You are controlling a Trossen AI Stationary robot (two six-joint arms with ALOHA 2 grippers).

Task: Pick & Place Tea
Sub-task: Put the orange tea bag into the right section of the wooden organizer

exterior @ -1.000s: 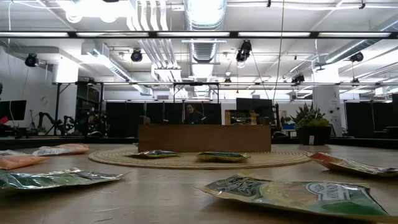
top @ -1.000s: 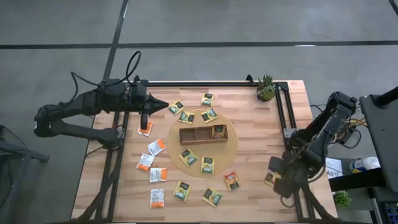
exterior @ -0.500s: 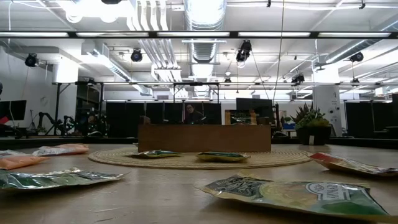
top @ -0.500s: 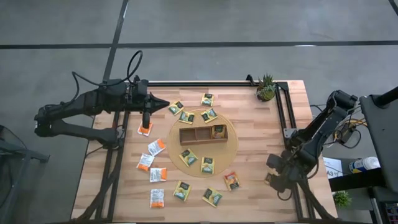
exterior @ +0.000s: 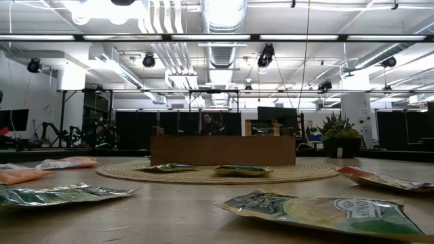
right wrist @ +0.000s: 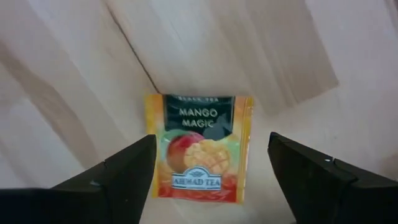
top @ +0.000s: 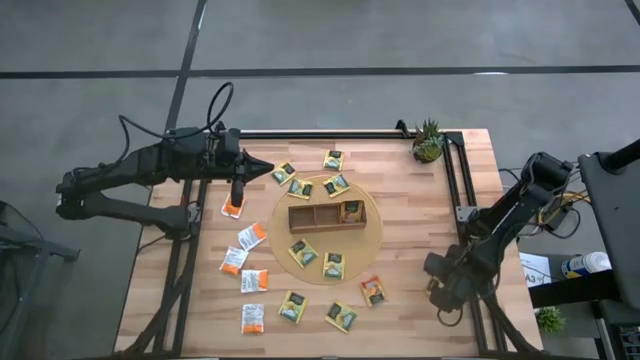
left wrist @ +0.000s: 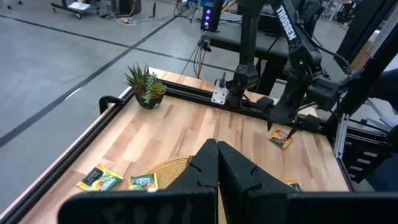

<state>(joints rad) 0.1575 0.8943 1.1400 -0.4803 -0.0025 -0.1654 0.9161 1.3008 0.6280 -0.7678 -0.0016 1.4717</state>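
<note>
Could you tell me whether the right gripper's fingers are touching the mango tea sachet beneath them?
Apart. The right wrist view shows the right gripper open, its fingers on either side of the tea sachet, with bare table visible between one finger and the sachet's edge.

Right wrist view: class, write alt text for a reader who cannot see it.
A Mango Magic tea sachet lies flat on the pale wooden table, label up. The right gripper is open above it, one dark finger on each side, not touching it.

Bright, even ceiling strip lights glare overhead, while foreground sachets and close-up fingers blur softly.
</note>
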